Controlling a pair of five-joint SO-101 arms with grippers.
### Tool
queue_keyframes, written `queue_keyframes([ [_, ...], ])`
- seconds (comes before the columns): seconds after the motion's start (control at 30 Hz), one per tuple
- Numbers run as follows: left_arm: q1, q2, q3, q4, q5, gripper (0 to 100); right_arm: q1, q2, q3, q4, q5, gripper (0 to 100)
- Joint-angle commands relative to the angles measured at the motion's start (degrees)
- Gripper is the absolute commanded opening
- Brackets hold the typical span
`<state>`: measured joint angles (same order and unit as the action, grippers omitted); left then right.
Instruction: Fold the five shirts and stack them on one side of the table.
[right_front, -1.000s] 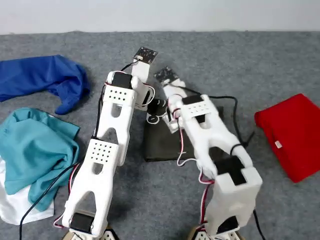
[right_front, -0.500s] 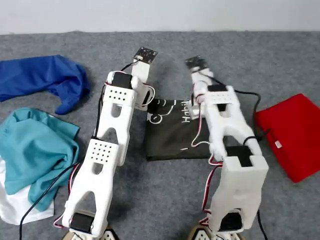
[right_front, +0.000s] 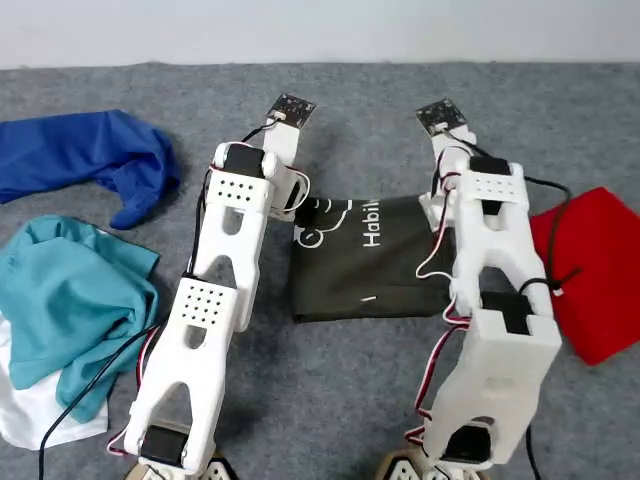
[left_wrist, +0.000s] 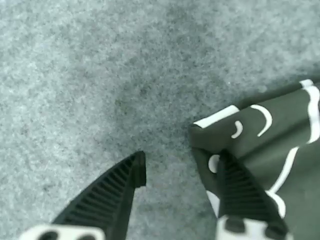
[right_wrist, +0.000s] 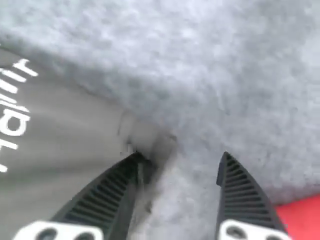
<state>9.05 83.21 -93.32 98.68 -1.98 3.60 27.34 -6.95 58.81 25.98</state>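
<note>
Where the dark shirt (right_front: 350, 275) lies rectangular on fuzzy felt (right_front: 400, 110), left gripper (left_wrist: 182, 159) and right gripper (right_wrist: 182, 157) straddle its corners. Both gape wide.

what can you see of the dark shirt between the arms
The dark shirt looks like soft olive-black cloth with white lettering and a line drawing near its far edge. It lies flat on the grey table, folded into a rough rectangle, between the two arms. The open left gripper straddles one far corner, one finger over the cloth; the open right gripper straddles the other. Whether they touch it is unclear.
</note>
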Motion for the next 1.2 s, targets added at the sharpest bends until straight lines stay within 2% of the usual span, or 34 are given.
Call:
queue_keyframes([
  [0.0,-1.9,-0.1,-2.8,-0.3,0.1,21,0.6,-5.3,-2.4,4.5,0.6,23.5],
  [0.23,-2.5,-1.2,-2.9,-0.3,0.0,21,0.5,-14.1,-2.5,17.7,0.8,24.0],
  [0.5,-3.5,-12.0,-2.9,-0.3,0.1,24,-2.2,-15.3,-2.0,28.0,0.4,33.3],
  [0.6,-3.5,-15.5,-2.9,1.8,-0.1,27,-4.4,-12.7,-1.9,25.3,-2.3,33.4],
  [0.77,-3.3,-18.5,-2.8,1.9,0.0,28,-8.0,-6.9,-2.3,17.8,-8.8,33.5],
  [0.87,-3.8,-19.3,-2.8,1.9,0.1,28,-10.0,-3.5,-2.0,15.3,-9.5,33.4],
  [1.17,-2.0,-26.0,-2.8,1.9,0.2,27,-8.7,3.6,-2.2,8.8,-9.1,33.3],
])
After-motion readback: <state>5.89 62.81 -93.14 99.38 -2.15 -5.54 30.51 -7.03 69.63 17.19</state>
